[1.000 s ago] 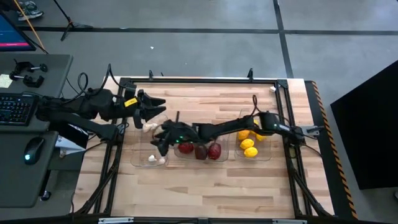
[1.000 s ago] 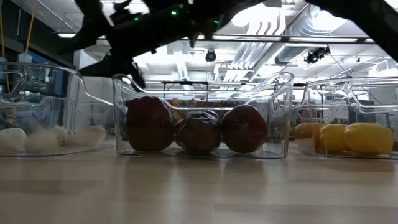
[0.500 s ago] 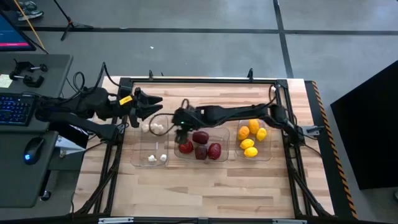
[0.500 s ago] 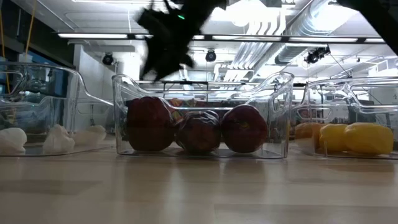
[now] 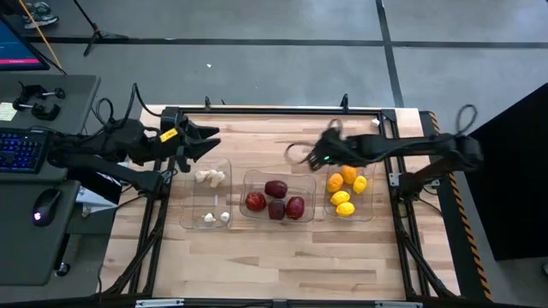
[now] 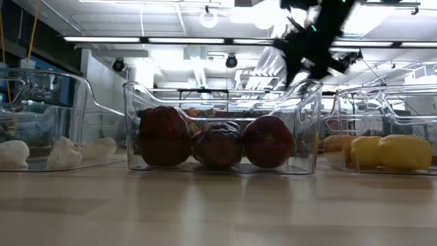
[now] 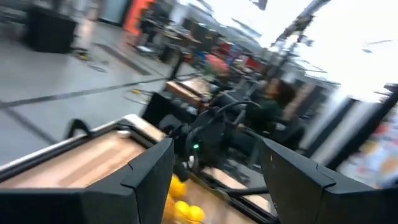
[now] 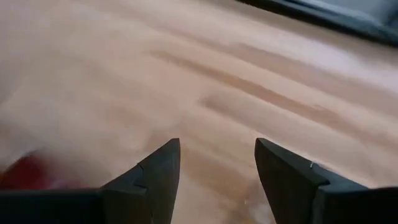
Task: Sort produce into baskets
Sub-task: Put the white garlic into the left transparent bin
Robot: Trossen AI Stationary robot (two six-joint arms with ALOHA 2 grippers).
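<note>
Three clear bins stand in a row on the table. The left bin (image 5: 205, 198) holds several white garlic-like pieces (image 5: 211, 176). The middle bin (image 5: 276, 197) holds several dark red roundish pieces (image 5: 276, 189). The right bin (image 5: 348, 195) holds several yellow and orange lemon-like pieces (image 5: 343, 198). My right gripper (image 5: 295, 155) is open and empty above the bare table just behind the middle bin. My left gripper (image 5: 210, 137) is open and empty at the table's far left, behind the left bin.
A black frame (image 5: 274, 110) runs round the table's edges. A desk with a keyboard (image 5: 21, 147) and a mouse (image 5: 45, 205) stands off the left edge. Bare wood lies in front of the bins (image 5: 274, 257) and behind them.
My right gripper has drawn back from over the left bin, past the middle bin, toward the table's right and far edge. A white piece now lies in the left bin where the gripper stood. My left gripper has gone slightly toward the far left.
</note>
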